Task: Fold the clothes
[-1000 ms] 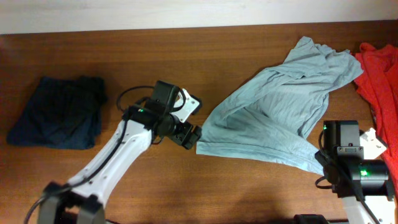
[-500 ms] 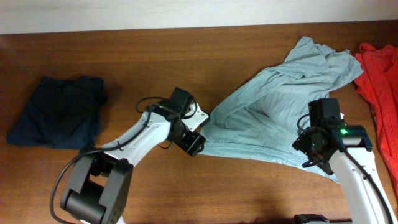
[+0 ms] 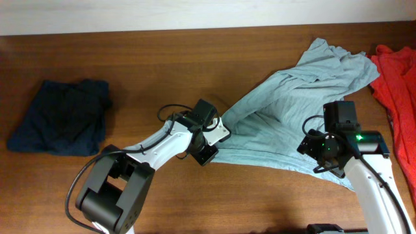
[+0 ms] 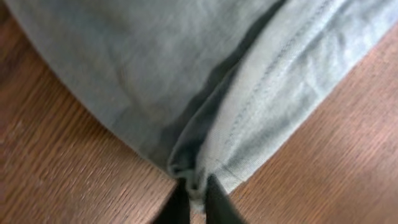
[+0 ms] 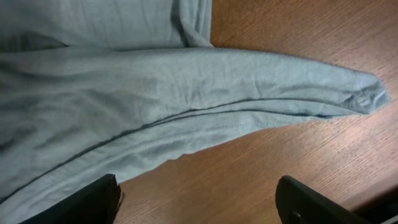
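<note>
Honestly, with the bottom corner of the pale grey-blue fabric T-shirt [image 3: 286,110], spread right of centre on the wooden tabletop [image 3: 195,65], pinched in the left hand [image 4: 191,199], the wide-open, empty right hand [image 5: 196,186] should be lowered onto the opposite hem corner before anything is lifted.

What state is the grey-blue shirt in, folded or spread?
Not folded: the shirt lies rumpled and creased on the table, its hem corner pinched in the left gripper.
</note>
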